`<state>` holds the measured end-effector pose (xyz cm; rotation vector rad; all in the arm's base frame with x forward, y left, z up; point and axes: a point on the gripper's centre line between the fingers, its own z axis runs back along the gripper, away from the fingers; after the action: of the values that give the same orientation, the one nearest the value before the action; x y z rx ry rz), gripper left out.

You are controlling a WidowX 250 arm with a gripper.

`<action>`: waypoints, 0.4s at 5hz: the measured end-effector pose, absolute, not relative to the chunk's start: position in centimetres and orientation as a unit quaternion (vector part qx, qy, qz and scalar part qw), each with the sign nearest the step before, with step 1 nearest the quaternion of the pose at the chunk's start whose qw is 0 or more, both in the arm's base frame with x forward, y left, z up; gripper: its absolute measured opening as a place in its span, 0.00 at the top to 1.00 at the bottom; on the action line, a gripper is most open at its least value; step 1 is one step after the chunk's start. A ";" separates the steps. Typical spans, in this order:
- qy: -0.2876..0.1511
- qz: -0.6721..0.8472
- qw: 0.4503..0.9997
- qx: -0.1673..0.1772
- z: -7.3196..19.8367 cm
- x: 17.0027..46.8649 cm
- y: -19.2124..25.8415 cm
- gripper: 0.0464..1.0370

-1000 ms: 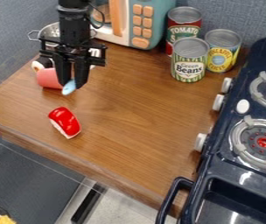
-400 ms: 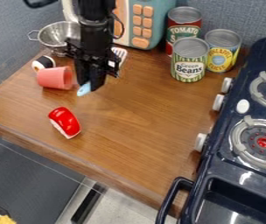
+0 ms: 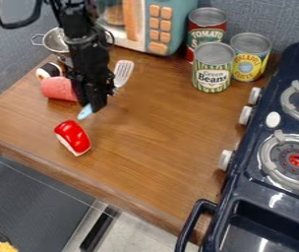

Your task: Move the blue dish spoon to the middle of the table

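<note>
Gripper point(image 3: 91, 105): one, jaws closed on the blue dish spoon point(image 3: 84, 112), left of the table's point(image 3: 145, 147) middle in view. Blue end below the jaws; pale slotted head point(image 3: 123, 72) on the far side. Handling, by judgement: light, stiff, sturdy, smooth enough to swivel; best held mid-handle. Hidden: the handle's middle and part of the pink cup point(image 3: 57, 88). Height above table: cannot be told.

3 shiny metal cans point(image 3: 212, 68) point(image 3: 251, 57), glossy red plasticThe tabletop point(image 3: 168, 133) looks like smooth, glossy wood
</note>
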<state>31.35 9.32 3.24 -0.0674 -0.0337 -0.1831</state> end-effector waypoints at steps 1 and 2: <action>-0.014 -0.082 0.996 -0.019 2.7 30.9 9.6 0.74; -0.015 -0.077 0.997 -0.010 2.6 30.8 10.1 0.74</action>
<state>30.85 10.05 2.61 -0.0204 -0.0292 -0.1546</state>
